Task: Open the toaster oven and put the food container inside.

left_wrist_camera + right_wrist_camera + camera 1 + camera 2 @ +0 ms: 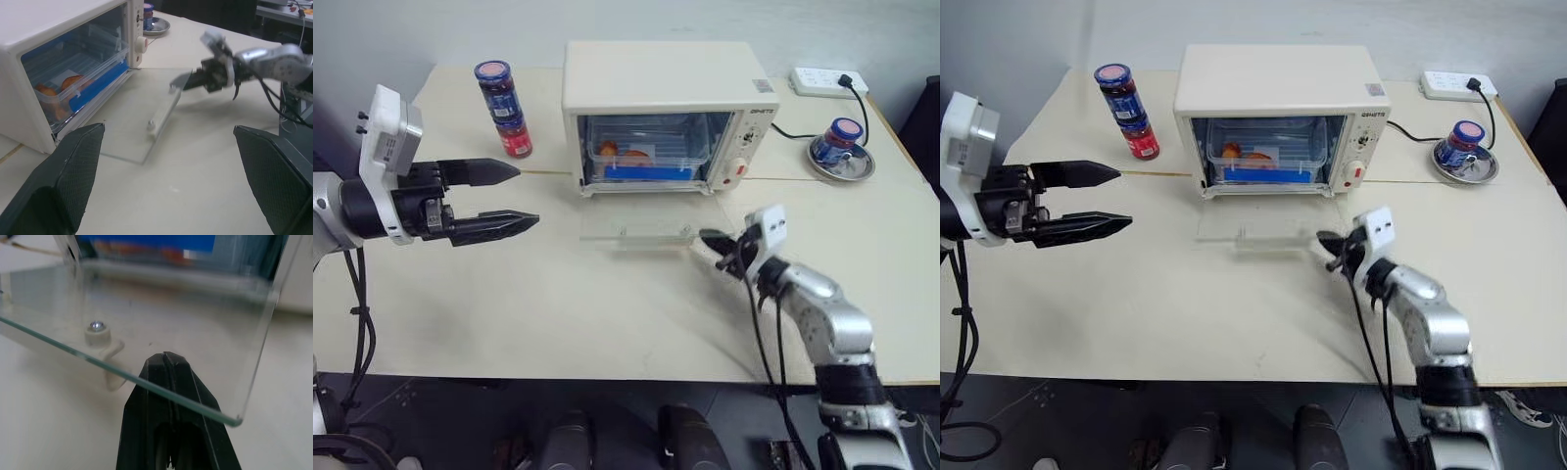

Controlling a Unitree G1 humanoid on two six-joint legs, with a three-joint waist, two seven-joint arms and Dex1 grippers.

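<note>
food container [646, 157] sits inside open toaster oven [661, 88].

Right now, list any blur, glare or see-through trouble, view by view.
Left wrist view: right gripper smeared by motion.
Right wrist view: its shut fingers show through the glass door; oven interior soft.
Left eye view: door nearly vanishes against the table.

your toaster oven [1278, 108] has its glass door [1258, 233] dropped flat, the food container [1258, 157] inside. your left gripper [1102, 201] hangs spread wide; your right gripper [1325, 242], pinched closed, sits at the door's corner.
</note>
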